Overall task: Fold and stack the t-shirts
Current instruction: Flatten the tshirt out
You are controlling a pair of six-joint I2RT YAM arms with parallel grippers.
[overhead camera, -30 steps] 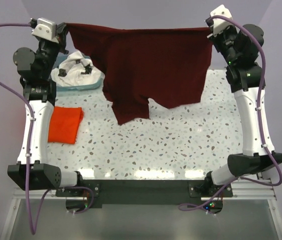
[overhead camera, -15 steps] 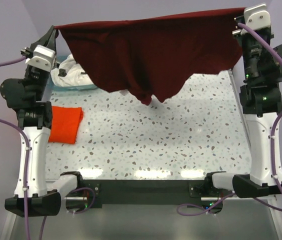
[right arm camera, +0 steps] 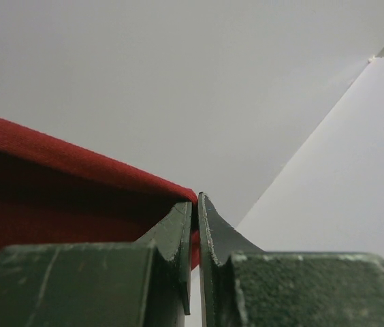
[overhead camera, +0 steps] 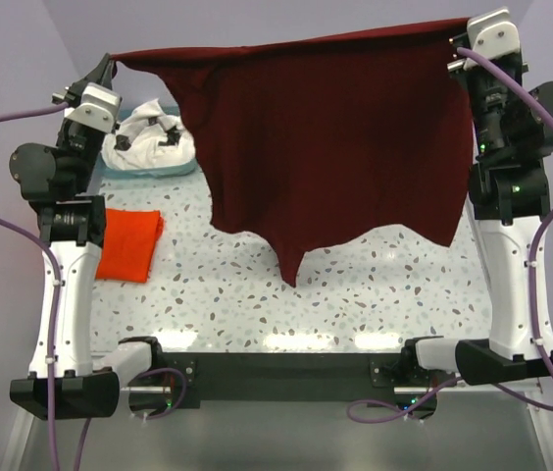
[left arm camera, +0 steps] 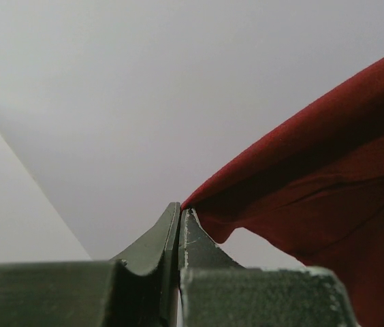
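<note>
The dark maroon cloth t-shirt (overhead camera: 326, 137) is held stretched in the air above the speckled worktop (overhead camera: 375, 294), its lower edge hanging free. It is judged light and limp, best gripped at its top corners. The left end effector (left arm camera: 180, 208) is pinched tight on one corner, the right end effector (right arm camera: 195, 199) on the other. A crumpled white printed t-shirt (overhead camera: 149, 132) is seen in the teal plastic basket (overhead camera: 154, 169); a folded orange-red t-shirt (overhead camera: 127, 245) lies outside it.

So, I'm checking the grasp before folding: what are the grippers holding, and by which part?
Both hold the dark maroon t-shirt, stretched between them: the left gripper pinches one upper corner, the right gripper the other.
</note>
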